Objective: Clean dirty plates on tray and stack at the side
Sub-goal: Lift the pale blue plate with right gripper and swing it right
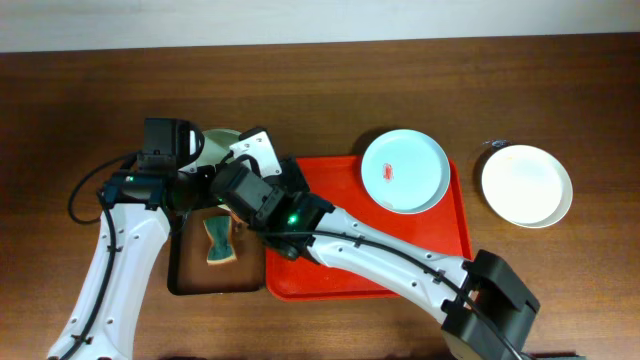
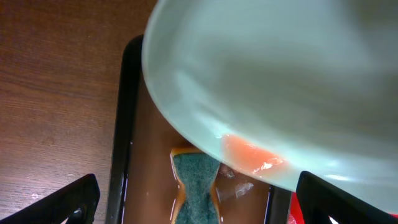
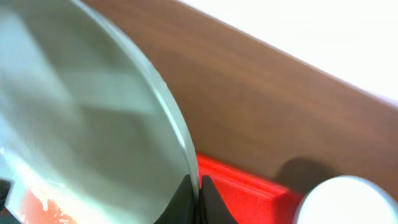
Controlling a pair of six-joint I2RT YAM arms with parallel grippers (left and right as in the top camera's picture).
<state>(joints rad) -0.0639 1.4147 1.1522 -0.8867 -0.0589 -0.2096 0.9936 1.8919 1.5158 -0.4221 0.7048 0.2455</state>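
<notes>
My right gripper [image 1: 232,168] is shut on the rim of the pale green plate [image 1: 221,140] and holds it tilted above the black tray; its fingers pinch the rim in the right wrist view [image 3: 198,194]. The plate [image 2: 280,81] carries a red smear [image 2: 252,155] near its lower edge. My left gripper [image 2: 205,208] is open and empty facing the plate, over the sponge. The pale blue plate [image 1: 404,170], with a red smear, lies on the red tray [image 1: 340,280]. The white plate [image 1: 526,185] lies on the table to the right of the tray.
A green and yellow sponge [image 1: 220,243] lies in the narrow black tray [image 1: 176,270], left of the red tray; it also shows in the left wrist view [image 2: 196,186]. My two arms cross closely over the black tray. The table's far edge meets a pale wall.
</notes>
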